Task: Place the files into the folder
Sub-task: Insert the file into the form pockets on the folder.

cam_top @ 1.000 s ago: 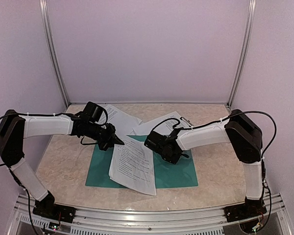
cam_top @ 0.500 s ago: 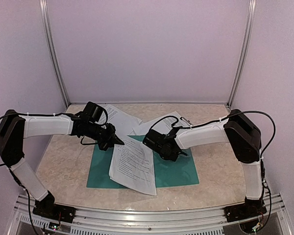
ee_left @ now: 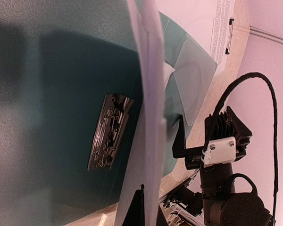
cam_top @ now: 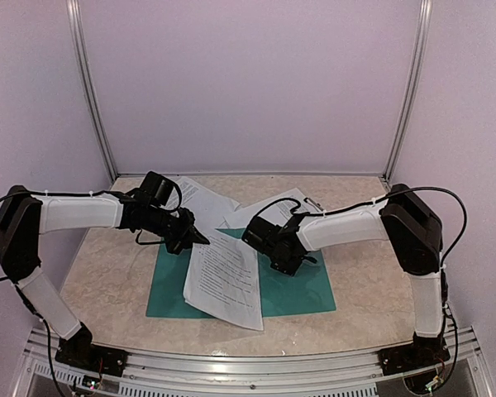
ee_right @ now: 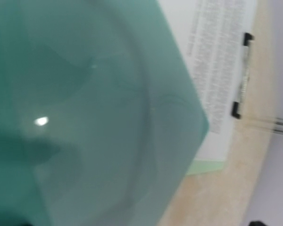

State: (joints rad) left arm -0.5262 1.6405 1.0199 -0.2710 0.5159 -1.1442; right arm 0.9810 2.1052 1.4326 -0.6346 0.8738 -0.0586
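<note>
From above, our right gripper (cam_top: 296,263) has edged slightly back over the folder (cam_top: 302,294), fingers spread and empty. The files (cam_top: 225,281) lie across the folder's middle.

At the left wrist, our left gripper (ee_left: 144,215) stays clenched on the files' edge, near the silver clip (ee_left: 108,132).

At the right wrist we see mostly bare teal folder, so we judge the leaf isn't gripped yet.

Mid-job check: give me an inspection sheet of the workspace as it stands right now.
Surface: beige marbled table.
Job's things: folder open flat, clip exposed; files lying askew on it, more sheets behind.
Clutter: mint clipboard at the back, holding a printed sheet.
Grippers: left gripper shut on the files' top edge; right gripper open above the folder.
Cables: black cables looped along both arms.
Surroundings: plain walls, metal posts.
</note>
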